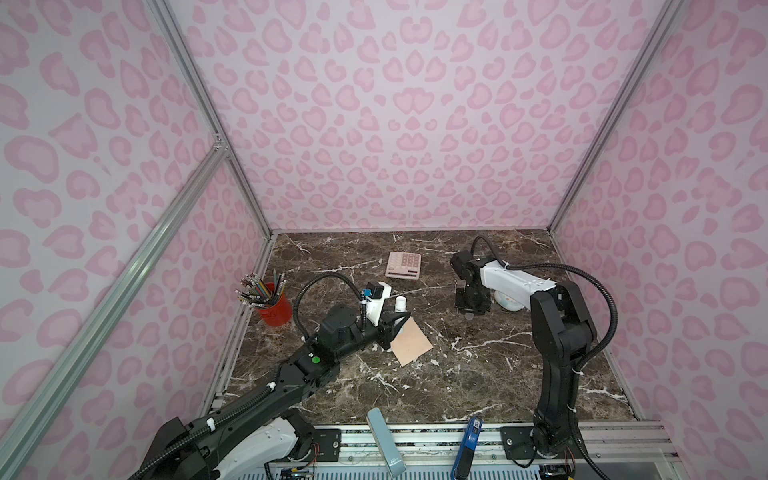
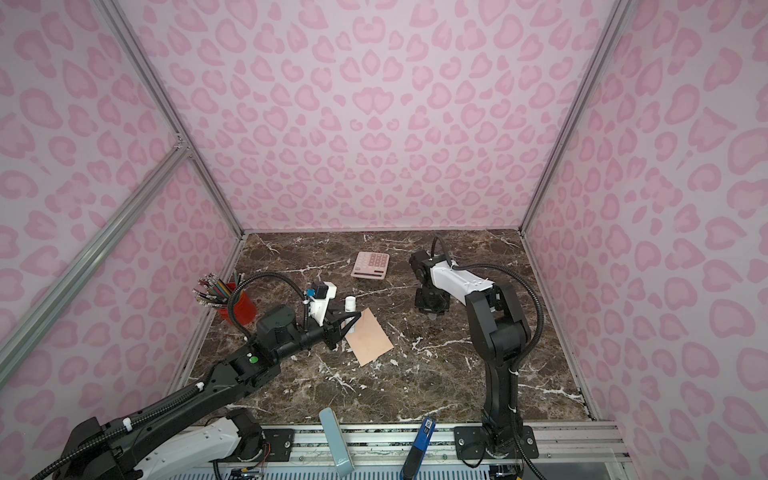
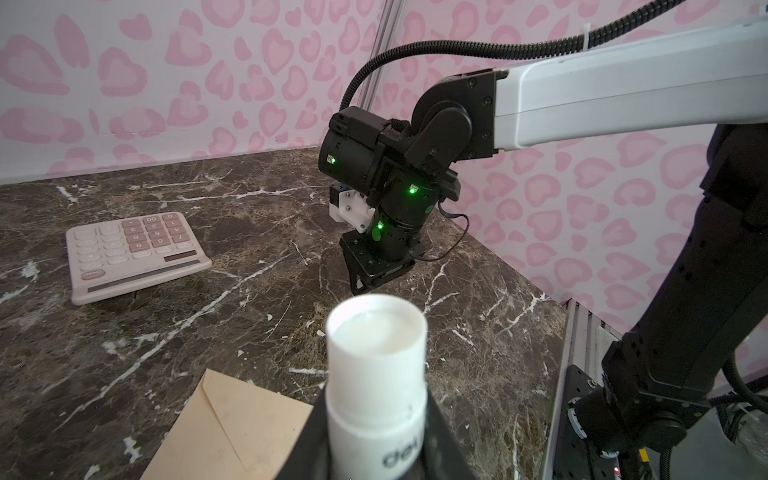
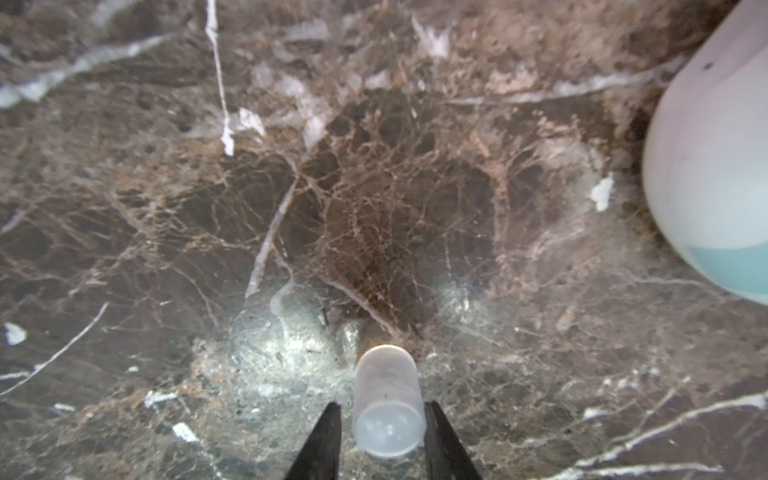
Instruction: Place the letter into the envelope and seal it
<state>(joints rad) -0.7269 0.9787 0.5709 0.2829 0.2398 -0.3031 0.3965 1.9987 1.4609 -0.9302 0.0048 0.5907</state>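
Pink walls (image 1: 374, 124) printed with heart-shaped spots close in a dark brown marble table (image 1: 478, 382) veined with white.

In both top views one pink calculator (image 1: 403, 264) (image 2: 371, 264) lies toward the back of the table. Left of the calculator, by the side wall, stands one red cup (image 1: 277, 311) (image 2: 244, 311) packed with pencils (image 1: 257, 289), too crowded to count. Straight in front of the calculator, nearer the camera, the single envelope (image 1: 412, 344) (image 2: 370, 344) lies flat and skewed. The left gripper (image 1: 394, 321) (image 2: 343, 322) sits over the envelope's left corner. It is clamped on one white glue stick (image 1: 400, 303) (image 2: 350, 304) whose free end points toward the calculator. Right of the calculator the right gripper (image 1: 470, 312) (image 2: 432, 312) points down at the marble. Farther right again, one white rounded object (image 1: 509, 302) peeps from behind that arm.

In the left wrist view the glue stick (image 3: 376, 374) fills the foreground, gripped between black jaws, uncapped and plain white at its end. The peach-tan envelope (image 3: 232, 428) lies just below it, with diagonal fold lines on its upper face. Bare marble separates the envelope from the calculator (image 3: 133, 253). The right gripper (image 3: 361, 286) hangs beside the calculator, its jaws too dark to read.

In the right wrist view two black fingertips (image 4: 328, 436) stand narrowly either side of one translucent cap (image 4: 388, 411). A sliver of marble shows between one finger and the cap, so I cannot tell whether it is clamped. The white rounded object (image 4: 715, 166), which has a teal band, sits at the edge.
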